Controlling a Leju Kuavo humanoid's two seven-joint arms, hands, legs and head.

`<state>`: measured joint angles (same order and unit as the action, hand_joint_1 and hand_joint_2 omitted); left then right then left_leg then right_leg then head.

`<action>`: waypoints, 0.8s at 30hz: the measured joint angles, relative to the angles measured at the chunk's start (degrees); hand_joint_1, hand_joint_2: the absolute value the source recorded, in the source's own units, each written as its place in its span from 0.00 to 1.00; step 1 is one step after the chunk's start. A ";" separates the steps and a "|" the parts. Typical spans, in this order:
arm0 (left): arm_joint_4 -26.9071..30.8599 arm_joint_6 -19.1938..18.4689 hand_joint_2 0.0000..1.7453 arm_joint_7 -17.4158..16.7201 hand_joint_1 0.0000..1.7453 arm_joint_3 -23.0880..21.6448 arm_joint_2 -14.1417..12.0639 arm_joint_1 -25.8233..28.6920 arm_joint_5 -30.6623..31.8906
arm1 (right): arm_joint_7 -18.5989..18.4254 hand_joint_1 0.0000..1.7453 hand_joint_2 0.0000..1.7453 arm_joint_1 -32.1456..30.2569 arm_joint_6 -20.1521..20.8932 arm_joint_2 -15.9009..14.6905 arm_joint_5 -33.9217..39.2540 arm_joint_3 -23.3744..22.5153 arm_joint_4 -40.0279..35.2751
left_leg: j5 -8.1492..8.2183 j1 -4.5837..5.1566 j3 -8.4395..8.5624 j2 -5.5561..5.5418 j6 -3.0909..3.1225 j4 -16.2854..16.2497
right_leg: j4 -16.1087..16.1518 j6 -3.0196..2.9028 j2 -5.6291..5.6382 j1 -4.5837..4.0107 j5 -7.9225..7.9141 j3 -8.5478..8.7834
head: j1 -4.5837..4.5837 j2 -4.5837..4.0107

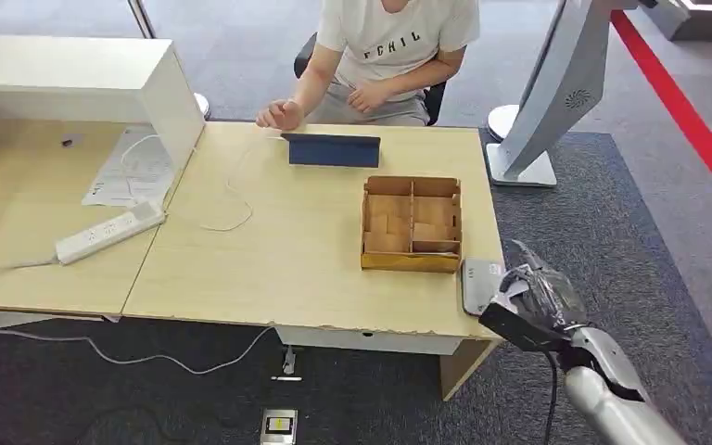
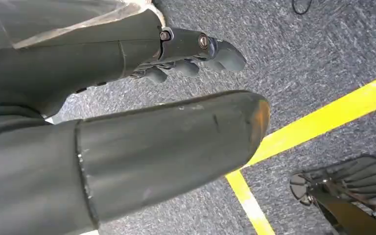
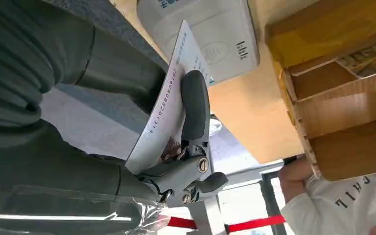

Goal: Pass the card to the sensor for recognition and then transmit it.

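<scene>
The right robot hand [image 3: 176, 147], pinching the card [image 3: 164, 117] just beside the card reader [image 3: 205, 34] at the tabletop [image 1: 269, 260] corner, might let it slip; the left robot hand [image 2: 176, 54] hangs empty, fingers apart.

The head view looks down on the table [image 1: 315, 269]; the right wrist view closely shares its sensor [image 3: 210, 34] corner.

Person's white shirt [image 1: 397, 32] reads "FCHIL"; the card [image 3: 169, 98] carries digits, partly legible, ending "...314"; the sensor [image 3: 210, 36] print is too blurred.
</scene>
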<state>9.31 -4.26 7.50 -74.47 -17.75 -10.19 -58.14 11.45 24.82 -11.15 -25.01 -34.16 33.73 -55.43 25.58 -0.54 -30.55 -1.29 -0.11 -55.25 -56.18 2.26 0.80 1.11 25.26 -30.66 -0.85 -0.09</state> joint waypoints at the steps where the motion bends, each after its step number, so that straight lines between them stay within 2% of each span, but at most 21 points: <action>1: 0.00 0.00 0.00 0.02 0.00 0.00 -0.02 0.00 0.00 | 0.48 1.00 1.00 0.29 0.35 0.20 -0.57 0.06 -0.09 | 0.00 0.00 0.00 0.00 0.00 0.00 | 0.00 0.00 0.00 0.00 0.00 0.00 | 0.02 0.00; 7: 0.00 -0.59 0.00 0.55 0.00 -0.09 -0.02 -0.13 0.31 | 1.97 1.00 1.00 3.38 2.52 1.97 -4.00 0.42 -0.04 | -0.02 0.00 0.01 0.01 -0.01 0.00 | -0.02 0.00 0.00 0.00 -0.01 0.00 | 0.02 0.00; 14: 0.00 -0.99 0.00 1.40 0.00 -0.37 0.00 -0.22 0.83 | 3.06 1.00 1.00 7.58 3.08 4.64 -6.23 0.85 1.23 | -0.02 0.00 0.01 0.00 -0.01 0.00 | -0.02 0.00 0.01 0.00 0.00 -0.01 | 0.02 0.00; 24: 0.02 -1.25 0.00 1.40 0.00 -0.92 0.00 -0.16 0.74 | 5.20 1.00 1.00 12.48 1.20 6.76 -7.17 1.25 12.14 | -0.02 0.00 0.00 -0.02 -0.01 -0.01 | 0.00 0.00 -0.01 0.00 0.00 -0.02 | 0.00 0.00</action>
<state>9.33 -5.51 8.90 -75.38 -17.75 -10.35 -57.40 16.65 37.30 -9.95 -18.25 -41.33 34.97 -43.29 25.56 -0.54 -30.55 -1.31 -0.12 -55.26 -56.18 2.26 0.79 1.11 25.26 -30.68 -0.85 -0.09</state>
